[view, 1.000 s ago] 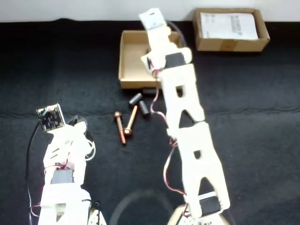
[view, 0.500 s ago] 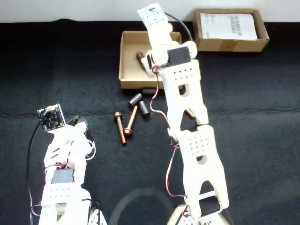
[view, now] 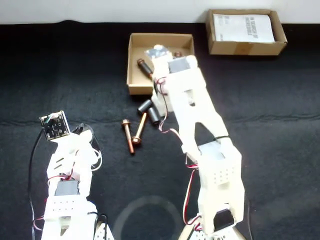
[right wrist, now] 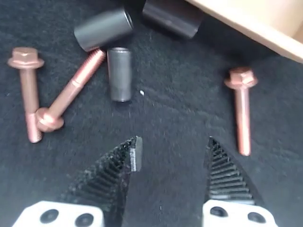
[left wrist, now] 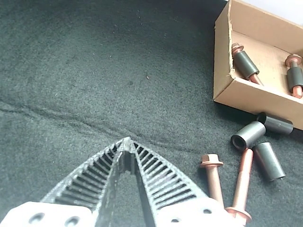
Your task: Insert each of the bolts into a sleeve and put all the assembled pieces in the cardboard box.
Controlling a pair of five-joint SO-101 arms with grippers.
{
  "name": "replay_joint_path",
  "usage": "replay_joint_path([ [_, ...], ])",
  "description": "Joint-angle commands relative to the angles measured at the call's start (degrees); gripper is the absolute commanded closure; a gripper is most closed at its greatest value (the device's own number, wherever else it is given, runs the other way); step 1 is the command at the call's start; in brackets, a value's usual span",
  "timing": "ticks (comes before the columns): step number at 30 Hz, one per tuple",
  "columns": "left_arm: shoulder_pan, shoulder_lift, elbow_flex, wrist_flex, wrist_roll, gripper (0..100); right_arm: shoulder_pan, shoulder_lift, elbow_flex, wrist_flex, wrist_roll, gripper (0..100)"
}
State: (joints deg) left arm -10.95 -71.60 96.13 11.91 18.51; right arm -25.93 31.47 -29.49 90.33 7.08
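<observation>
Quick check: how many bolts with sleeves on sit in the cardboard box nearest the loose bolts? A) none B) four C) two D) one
C: the left wrist view shows the cardboard box holding one sleeved bolt near its corner and another sleeved bolt beside it.

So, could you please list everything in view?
cardboard box: one, tan, far middle
assembled pieces: two, copper bolts in dark sleeves, inside that box
loose bolts: three, copper, on the cloth before the box
loose sleeves: three, dark grey, beside the bolts
second box: one, tan, far right, white sheet inside
cloth: one, black, under everything
left claw: one, dark fingers, shut, over bare cloth
right claw: one, dark fingers, open, between loose bolts
</observation>
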Motion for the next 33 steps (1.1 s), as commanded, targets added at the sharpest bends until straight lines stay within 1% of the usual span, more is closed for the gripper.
replay_joint_path([
  [1,-0.7,-0.7,1.2,0.1,-0.2,99,-1.6,-4.4,6.0,-7.5,-0.6,80.0],
  [6,-0.7,-0.7,1.2,0.1,-0.2,99,-4.2,-4.4,11.6,-15.0,-0.6,80.0],
  [10,-0.7,-0.7,1.2,0.1,-0.2,99,-5.9,-4.4,11.6,-17.5,-0.5,80.0],
  [16,-0.7,-0.7,1.2,0.2,-0.2,99,-6.2,-4.3,12.2,-21.8,-0.3,80.0],
  [22,-0.7,-2.2,1.2,0.4,-0.2,99,-6.0,0.4,11.6,-23.2,-0.3,80.0],
  [25,-0.7,-4.7,1.5,3.1,-0.2,99,-6.1,2.9,11.6,-23.4,-0.4,80.0],
  [29,-0.7,-5.4,1.5,3.5,-0.2,99,-6.1,4.4,11.6,-24.4,-0.5,80.3],
  [31,-0.7,-5.4,1.5,3.5,-0.2,99,-6.1,4.5,11.6,-24.4,-0.5,83.4],
  [33,-0.7,-5.4,1.5,3.5,-0.2,99,-6.0,4.5,11.6,-24.4,-0.5,90.7],
])
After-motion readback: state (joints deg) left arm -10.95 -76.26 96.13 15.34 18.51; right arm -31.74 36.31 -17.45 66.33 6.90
